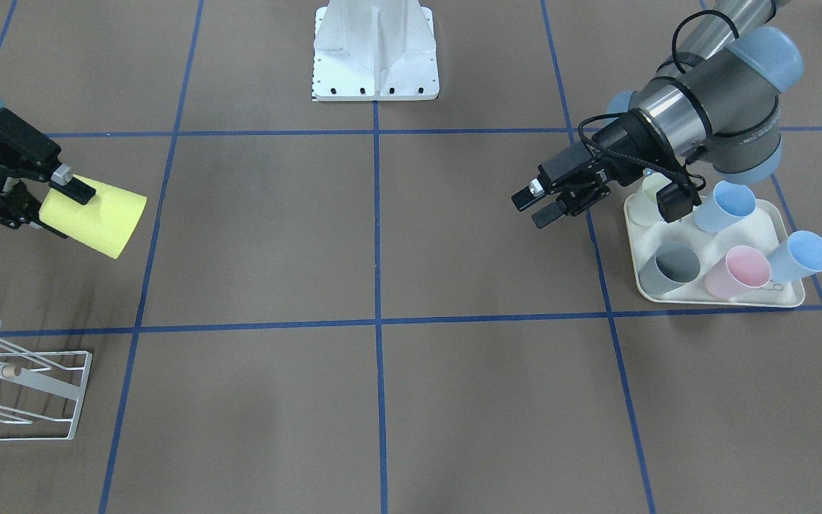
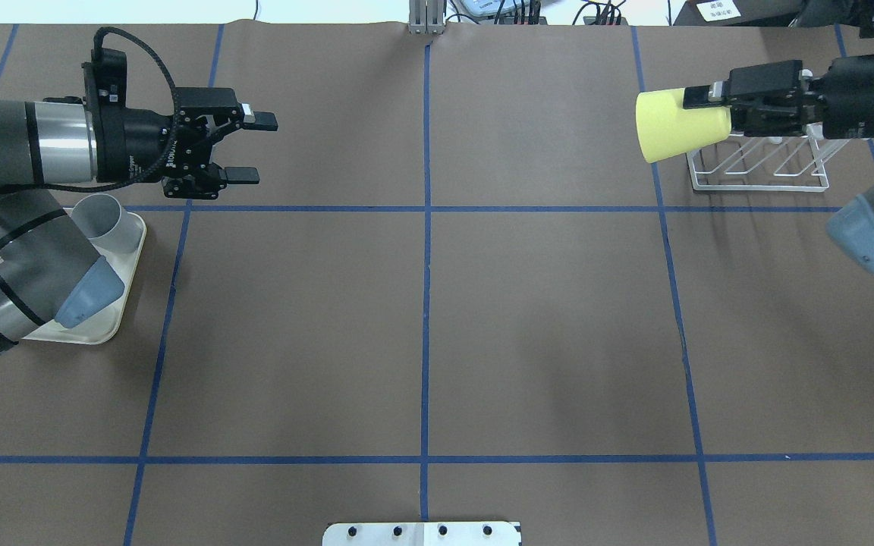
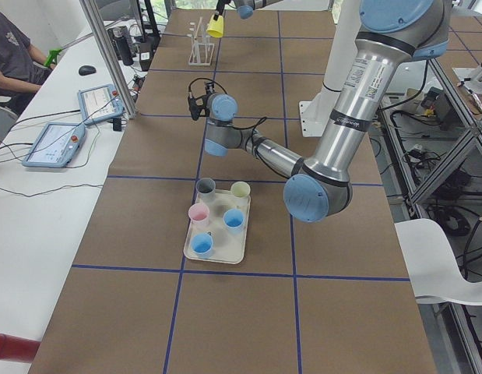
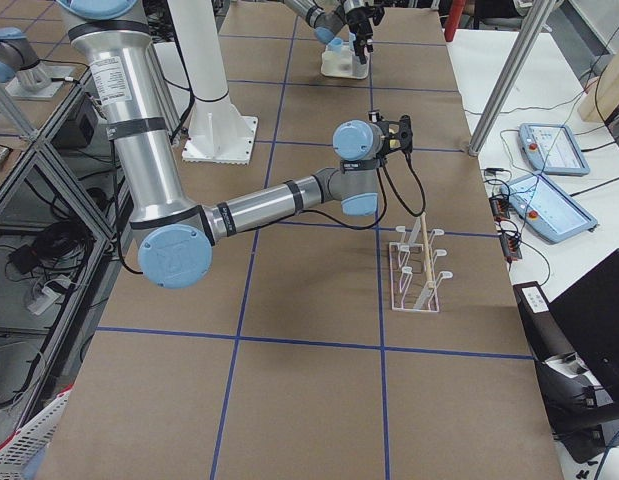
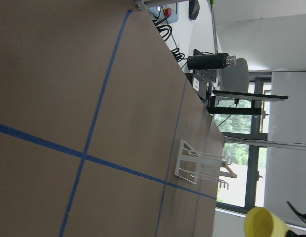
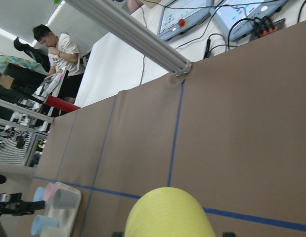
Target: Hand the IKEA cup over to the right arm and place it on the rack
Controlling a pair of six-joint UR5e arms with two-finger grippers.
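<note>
1. The yellow cup is being held by the right tool, which is being kept closed on the cup's wall near its narrow base. The cup is lying sideways in the air, mouth pointing left, at the far right of the surface.
2. The rack is standing just beside and below the cup without touching it. The hand-over is being judged as done, the placing as not yet done.
3. The left tool is being held wide and empty, well apart, near the tray on the left.
4. A slip is being judged the main risk. The wall is tapered and smooth, so the cup could be squeezed out of the grip while being turned mouth-down.
5. A miss is also being reckoned with. If the mouth is not being lined up over a prong, the rim could be caught on the wire and the light rack pushed or tipped.
6. If the cup is being let go too high, it could bounce off and roll across the surface.
</note>
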